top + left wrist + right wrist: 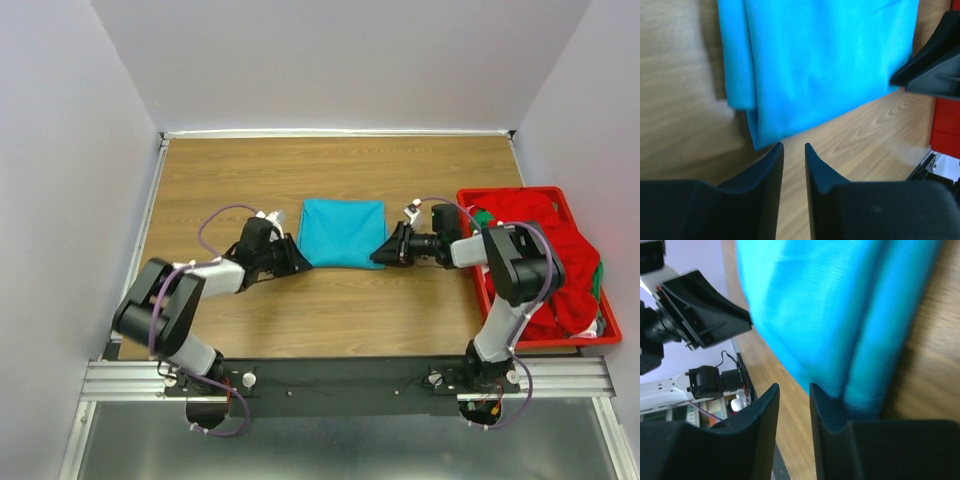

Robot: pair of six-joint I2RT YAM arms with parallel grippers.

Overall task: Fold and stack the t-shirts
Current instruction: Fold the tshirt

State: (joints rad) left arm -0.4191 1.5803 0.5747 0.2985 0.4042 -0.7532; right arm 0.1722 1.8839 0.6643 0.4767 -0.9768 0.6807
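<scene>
T-shirt [342, 232] on table [400, 310], crate [515, 190] at right.

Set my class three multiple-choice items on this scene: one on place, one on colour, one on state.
1. Where is the teal shirt? A draped over an arm; B on the table, between the left end effector and the right end effector; C hanging on the wall.
2. What colour is the crate? A blue; B yellow; C red.
3. How is the teal shirt? A folded; B crumpled; C spread out, sleeves showing.
Answers: 1 B, it lies flat at mid-table between both; 2 C, its rim is red; 3 A, a neat rectangle with layered edges.
</scene>
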